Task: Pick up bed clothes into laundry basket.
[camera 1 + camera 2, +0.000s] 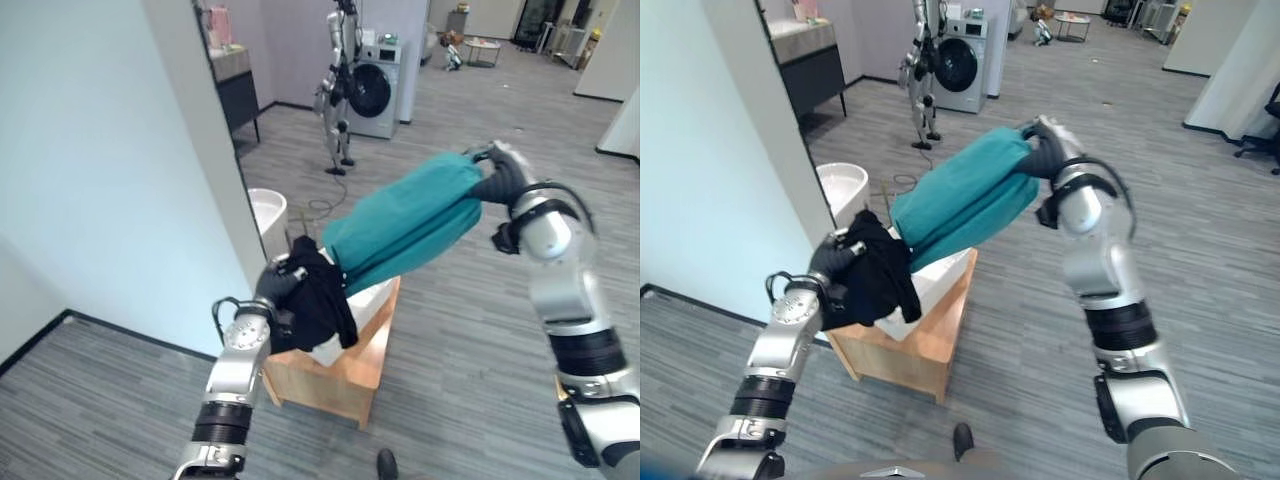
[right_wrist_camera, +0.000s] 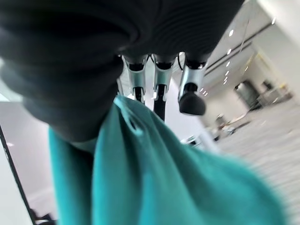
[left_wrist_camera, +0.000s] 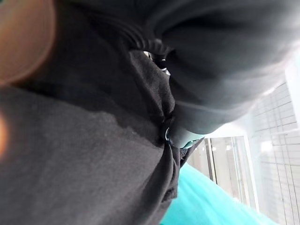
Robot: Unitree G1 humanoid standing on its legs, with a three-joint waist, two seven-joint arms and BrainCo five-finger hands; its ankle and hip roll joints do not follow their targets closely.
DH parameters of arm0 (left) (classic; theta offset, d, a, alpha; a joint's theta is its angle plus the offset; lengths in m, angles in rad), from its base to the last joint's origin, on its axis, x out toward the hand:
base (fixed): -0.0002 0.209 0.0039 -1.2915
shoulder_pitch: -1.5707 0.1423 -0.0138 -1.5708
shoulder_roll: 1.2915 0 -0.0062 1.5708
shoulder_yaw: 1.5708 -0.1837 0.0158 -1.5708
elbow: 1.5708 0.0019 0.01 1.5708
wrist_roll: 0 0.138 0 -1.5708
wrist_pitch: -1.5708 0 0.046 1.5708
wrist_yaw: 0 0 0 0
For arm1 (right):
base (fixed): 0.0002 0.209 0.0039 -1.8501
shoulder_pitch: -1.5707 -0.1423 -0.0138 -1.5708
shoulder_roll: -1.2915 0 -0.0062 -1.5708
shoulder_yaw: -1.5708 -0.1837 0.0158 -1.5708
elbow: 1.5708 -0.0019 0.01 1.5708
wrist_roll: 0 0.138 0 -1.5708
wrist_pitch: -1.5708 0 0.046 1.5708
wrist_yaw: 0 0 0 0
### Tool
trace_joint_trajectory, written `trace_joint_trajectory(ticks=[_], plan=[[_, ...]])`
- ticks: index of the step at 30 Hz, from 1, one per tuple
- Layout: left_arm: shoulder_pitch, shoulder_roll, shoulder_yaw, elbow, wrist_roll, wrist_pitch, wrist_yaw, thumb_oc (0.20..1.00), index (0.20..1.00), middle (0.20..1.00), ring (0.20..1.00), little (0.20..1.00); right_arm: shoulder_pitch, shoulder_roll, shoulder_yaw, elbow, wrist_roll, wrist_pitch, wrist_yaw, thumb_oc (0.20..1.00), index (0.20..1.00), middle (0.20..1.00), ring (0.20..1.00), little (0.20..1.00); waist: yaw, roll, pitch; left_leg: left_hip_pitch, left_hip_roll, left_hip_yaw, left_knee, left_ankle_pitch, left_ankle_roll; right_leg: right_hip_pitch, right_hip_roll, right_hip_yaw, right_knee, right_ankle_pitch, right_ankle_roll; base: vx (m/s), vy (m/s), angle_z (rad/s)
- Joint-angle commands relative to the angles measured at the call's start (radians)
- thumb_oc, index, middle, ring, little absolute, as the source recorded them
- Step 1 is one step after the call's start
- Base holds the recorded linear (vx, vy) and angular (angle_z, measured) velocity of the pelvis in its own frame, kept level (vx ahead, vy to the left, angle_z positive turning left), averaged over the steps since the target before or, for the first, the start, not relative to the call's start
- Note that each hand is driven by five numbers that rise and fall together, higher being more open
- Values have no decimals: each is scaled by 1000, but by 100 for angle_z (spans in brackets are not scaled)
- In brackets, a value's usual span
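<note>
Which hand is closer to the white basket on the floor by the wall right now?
Left. The left hand, gripping black clothing, sits just beside the white basket. The right hand holds the teal cloth raised, farther off.

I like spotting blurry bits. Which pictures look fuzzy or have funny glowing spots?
Left wrist view: an out-of-focus orange glow in one corner, with the black cloth close and soft. Right wrist view: the teal cloth and the room behind are smeared. Both eye views look sharp.

A washing machine (image 1: 374, 89) stands behind another humanoid robot (image 1: 338, 85).
</note>
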Motion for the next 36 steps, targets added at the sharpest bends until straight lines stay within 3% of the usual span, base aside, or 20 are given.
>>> trace_joint_trajectory(ticks=[1,5,8,10,13,15,17,18,20,28,36], plan=[[-41,16,5,-76,-43,-82,-9,200,200,200,200,200,-128,50,40,100,-54,-59,-93,200,200,200,200,200,17,-33,-66,46,24,18,11,4,-56,179,14,-7,-139,29,-24,204,-82,20],[8,-2,8,-102,-52,-81,-15,200,200,200,200,200,-192,122,117,277,-62,-74,-157,200,200,200,200,200,49,-23,-68,85,12,0,59,-19,-69,227,11,-30,-139,6,-27,201,-68,4],[40,-25,6,-121,-74,-85,-14,200,200,200,200,200,-236,152,154,452,-54,-61,-249,200,200,200,200,200,85,-50,-28,-13,-7,-69,289,-85,-71,280,-34,-61,-139,-11,-16,152,-81,20],[77,-39,2,-127,-86,-91,-32,200,200,200,200,200,-266,153,176,576,-45,-59,-314,200,200,200,200,200,112,-54,-10,-125,-42,-150,326,-66,-52,304,-37,-81,-139,-40,-16,184,-43,55],[150,-31,9,-144,-102,-106,-50,200,200,200,200,200,-293,161,192,656,-53,-63,-362,200,200,200,200,200,138,-27,-2,-145,-25,-189,160,44,-40,314,-14,-79,-139,-64,-22,180,15,33],[186,-26,13,-142,-112,-129,-59,200,200,200,200,200,-301,162,205,681,-55,-70,-387,200,200,200,200,200,161,-22,4,-192,-22,-219,54,107,-55,334,-10,-67,-139,-92,-30,131,8,5],[191,-24,14,-133,-120,-142,-61,200,200,200,200,200,-308,146,207,682,-49,-67,-399,200,200,200,200,200,166,-25,12,-227,-21,-217,40,123,-65,345,-17,-68,-139,-108,-34,122,26,-8],[228,-21,28,-108,-133,-144,-80,200,200,200,200,200,-307,133,210,678,-58,-71,-372,200,200,200,200,200,160,-12,2,-202,5,-182,11,137,-69,358,-12,-77,-139,-125,-30,209,58,-2],[263,-27,54,-98,-145,-149,-84,200,200,200,200,200,-284,142,206,669,-67,-69,-366,200,200,200,200,200,167,3,-7,-173,12,-193,11,178,-84,375,5,-76,-139,-131,-28,172,42,-4],[313,-42,83,-112,-179,-170,-107,200,200,200,200,200,-230,202,239,755,-53,-89,-396,200,200,200,200,200,198,7,-14,-138,13,-179,11,183,-88,399,0,-90,-139,-158,-20,119,69,1],[270,-68,18,-109,-180,-174,-124,200,200,200,200,200,-230,336,279,1101,-13,-98,-521,200,200,200,200,200,241,-2,31,-196,5,-190,11,191,-77,358,-3,-118,-139,-162,6,-15,45,13]])
